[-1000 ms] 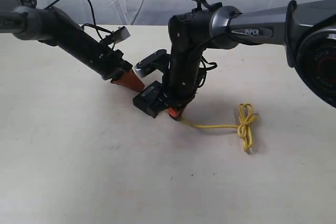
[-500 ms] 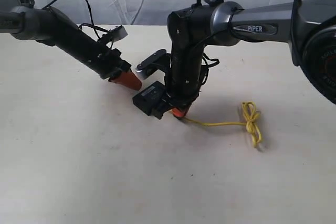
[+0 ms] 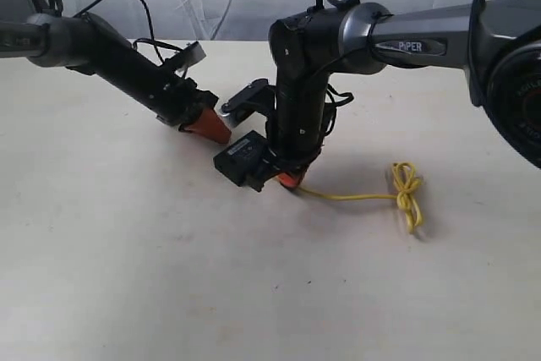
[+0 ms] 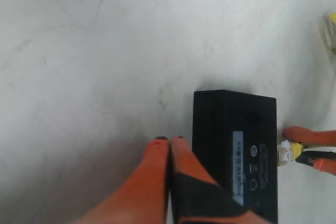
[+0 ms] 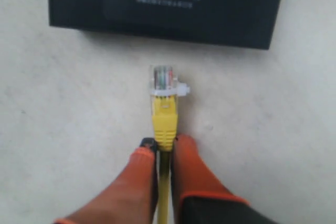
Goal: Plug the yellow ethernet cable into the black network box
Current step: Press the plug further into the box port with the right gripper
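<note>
Shift: we dragged the yellow ethernet cable (image 5: 164, 113) slightly; right claw (image 5: 164, 145) stayed clamped behind its plug (image 5: 163, 80), just ahead of it yet short of the black network box (image 5: 168, 3). Left claw (image 4: 169, 141) sat together beside box.

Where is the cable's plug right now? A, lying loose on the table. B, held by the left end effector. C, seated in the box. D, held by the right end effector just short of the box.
D: in the right wrist view the right end effector grips the cable just behind its plug, and a gap shows between the plug and the box.
</note>
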Robot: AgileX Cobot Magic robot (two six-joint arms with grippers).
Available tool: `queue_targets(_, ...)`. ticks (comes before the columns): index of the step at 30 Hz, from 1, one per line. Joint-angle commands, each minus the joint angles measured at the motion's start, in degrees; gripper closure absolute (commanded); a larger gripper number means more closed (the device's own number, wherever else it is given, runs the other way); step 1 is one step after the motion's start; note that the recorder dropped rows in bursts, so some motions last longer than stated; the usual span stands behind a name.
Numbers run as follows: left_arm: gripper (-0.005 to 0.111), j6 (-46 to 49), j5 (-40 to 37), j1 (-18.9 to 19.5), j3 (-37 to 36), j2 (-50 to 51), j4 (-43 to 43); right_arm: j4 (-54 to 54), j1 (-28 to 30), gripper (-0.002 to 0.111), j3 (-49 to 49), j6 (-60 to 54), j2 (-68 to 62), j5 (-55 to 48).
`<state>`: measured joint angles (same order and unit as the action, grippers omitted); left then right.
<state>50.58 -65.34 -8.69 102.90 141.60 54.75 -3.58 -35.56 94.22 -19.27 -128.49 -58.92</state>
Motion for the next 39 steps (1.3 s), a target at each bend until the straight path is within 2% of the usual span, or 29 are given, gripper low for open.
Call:
queue_targets(1,0.107,-1.04,-2.03,-1.20,1.89,1.66,-0.65,0.12,0.26,0.109,0.34,-0.07,-0.36,0.54)
queue_targets(24,0.107,-0.53,-4.56,-1.72,1.89,2.01,-0.74,-4.43,0.26,0.109,0.34,-0.57,-0.48,5.62)
queue_targets(29,0.107,0.93,-4.48,-1.72,1.89,2.01,-0.68,-4.32,0.26,0.109,0.34,2.73,-0.48,5.51)
queue_targets(33,0.107,1.42,-4.26,-1.72,1.89,2.01,-1.03,-4.32,0.26,0.109,3.17,3.37,-0.62,4.79)
queue_targets(39,0.107,2.68,-4.38,-1.72,1.89,2.01,-0.78,-3.64,0.26,0.109,9.78,3.37,-4.57,-1.47)
